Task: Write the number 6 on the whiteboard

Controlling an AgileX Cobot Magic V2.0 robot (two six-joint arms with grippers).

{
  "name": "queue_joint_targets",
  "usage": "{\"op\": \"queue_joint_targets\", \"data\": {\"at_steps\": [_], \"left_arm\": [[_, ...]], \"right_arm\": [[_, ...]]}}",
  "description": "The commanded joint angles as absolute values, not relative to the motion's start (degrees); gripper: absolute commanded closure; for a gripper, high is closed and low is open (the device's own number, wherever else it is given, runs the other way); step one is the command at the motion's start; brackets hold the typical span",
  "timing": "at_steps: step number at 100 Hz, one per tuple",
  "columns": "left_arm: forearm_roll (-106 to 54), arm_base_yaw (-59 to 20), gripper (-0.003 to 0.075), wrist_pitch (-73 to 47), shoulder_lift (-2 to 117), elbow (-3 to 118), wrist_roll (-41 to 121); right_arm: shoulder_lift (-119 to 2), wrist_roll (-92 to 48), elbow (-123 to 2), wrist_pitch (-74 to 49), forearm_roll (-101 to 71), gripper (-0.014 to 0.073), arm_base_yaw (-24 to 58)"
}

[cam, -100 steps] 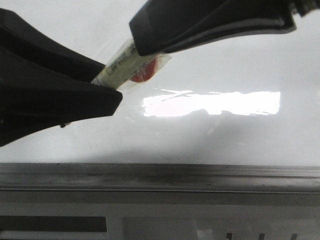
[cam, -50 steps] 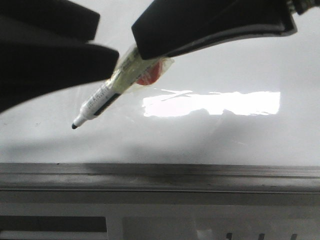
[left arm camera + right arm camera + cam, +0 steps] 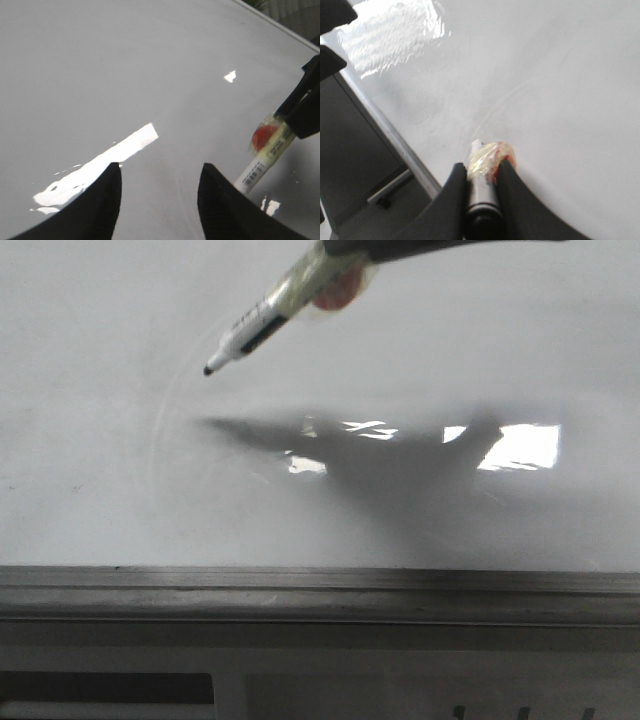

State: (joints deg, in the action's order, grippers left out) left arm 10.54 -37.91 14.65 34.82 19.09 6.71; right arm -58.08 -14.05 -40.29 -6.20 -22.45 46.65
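I seem to work at a lab or test bench: a bare glossy whiteboard (image 3: 90, 510) with a grey metal frame (image 3: 320, 592) fills my view, ceiling light glaring off it.

Our left pincer (image 3: 159, 200) has two matte black fingers (image 3: 95, 210) with broad bases tapering to rounded tips. Our right pincer (image 3: 482, 172) has the same smooth black, curved, unmarked fingers (image 3: 451, 205).

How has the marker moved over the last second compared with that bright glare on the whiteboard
Yes. The marker has risen in the front view, now well above the glare on the whiteboard, and its tip shows.
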Motion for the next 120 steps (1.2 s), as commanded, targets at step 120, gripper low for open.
{"op": "queue_joint_targets", "data": {"at_steps": [120], "left_arm": [[9.2, -35.5, 0.0396, 18.4, 34.6, 21.0, 6.2]], "right_arm": [[-68.7, -14.8, -53.5, -18.7, -23.9, 0.0656, 42.5]]}}
